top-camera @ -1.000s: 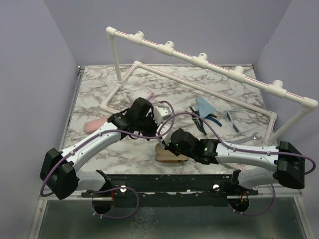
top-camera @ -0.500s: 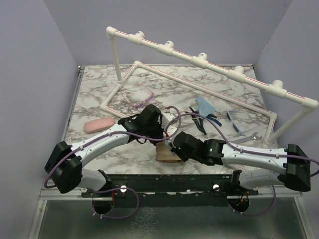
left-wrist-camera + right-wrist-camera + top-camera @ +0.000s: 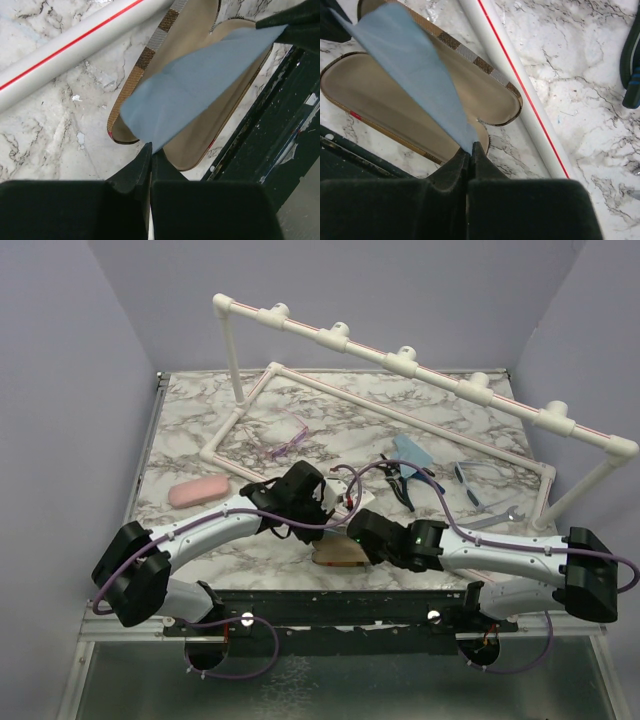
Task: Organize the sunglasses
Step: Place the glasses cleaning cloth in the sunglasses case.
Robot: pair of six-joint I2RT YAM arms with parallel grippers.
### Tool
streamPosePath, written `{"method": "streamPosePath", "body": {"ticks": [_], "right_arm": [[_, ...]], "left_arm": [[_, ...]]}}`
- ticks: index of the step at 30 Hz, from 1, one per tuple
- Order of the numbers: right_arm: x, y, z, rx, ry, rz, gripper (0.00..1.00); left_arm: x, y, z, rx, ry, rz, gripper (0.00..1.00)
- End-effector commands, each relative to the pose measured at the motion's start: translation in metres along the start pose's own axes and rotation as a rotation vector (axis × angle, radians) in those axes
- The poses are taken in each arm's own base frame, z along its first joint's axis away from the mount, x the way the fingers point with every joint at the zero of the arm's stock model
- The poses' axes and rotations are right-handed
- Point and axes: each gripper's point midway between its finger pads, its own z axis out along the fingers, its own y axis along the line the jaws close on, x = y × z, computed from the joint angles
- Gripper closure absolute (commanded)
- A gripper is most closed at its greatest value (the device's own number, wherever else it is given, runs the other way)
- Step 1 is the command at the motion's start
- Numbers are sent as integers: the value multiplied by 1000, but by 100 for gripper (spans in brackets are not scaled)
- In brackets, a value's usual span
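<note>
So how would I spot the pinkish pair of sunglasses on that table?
Start at the white pipe frame standing over the marble table. Just inside its left floor pipe, the pink-purple sunglasses lie alone on the marble. Their thin see-through frame sets them apart from the blue-framed pair at the right and the solid oblong pink case nearer the left edge.

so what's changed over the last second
The left gripper swung toward the marble table's near edge, over the open brown plaid case, uncovering the pink-purple-framed sunglasses. The right gripper also shifted and came lower. Both are pinched shut on a light blue cloth above the case. The blue-framed sunglasses and oblong pink case stayed put.
</note>
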Motion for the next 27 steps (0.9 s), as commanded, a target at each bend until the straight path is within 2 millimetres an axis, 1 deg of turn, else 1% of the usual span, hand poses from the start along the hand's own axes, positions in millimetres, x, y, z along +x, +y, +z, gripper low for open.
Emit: {"method": "streamPosePath", "body": {"ticks": [1, 4, 7, 9, 11, 15, 17, 19, 20, 24, 27], "right_arm": [[-17, -17, 11, 95, -77, 17, 100], [-19, -14, 15, 77, -87, -40, 100], [-24, -5, 13, 22, -90, -81, 100], [-24, -2, 13, 11, -82, -87, 100], [-20, -1, 16, 18, -56, -72, 100], [1, 2, 27, 39, 45, -43, 100], [9, 1, 29, 55, 78, -23, 100], [13, 0, 29, 57, 81, -4, 100], [13, -1, 28, 52, 74, 1, 100], [16, 0, 29, 41, 67, 5, 100], [18, 5, 31, 26, 91, -10, 100]], "left_arm": [[3, -29, 5, 146, -7, 101, 100], [3, -32, 5, 166, -20, 122, 100], [3, -41, 3, 205, -26, 145, 100], [4, -45, 2, 216, -20, 163, 100], [5, -43, 4, 201, -11, 174, 100], [7, -37, 9, 178, 4, 199, 100], [7, -35, 11, 171, 7, 233, 100], [9, -32, 12, 152, 17, 267, 100], [9, -34, 12, 159, 19, 277, 100], [12, -51, 11, 235, 25, 313, 100], [16, -56, 12, 254, 41, 328, 100]]}}
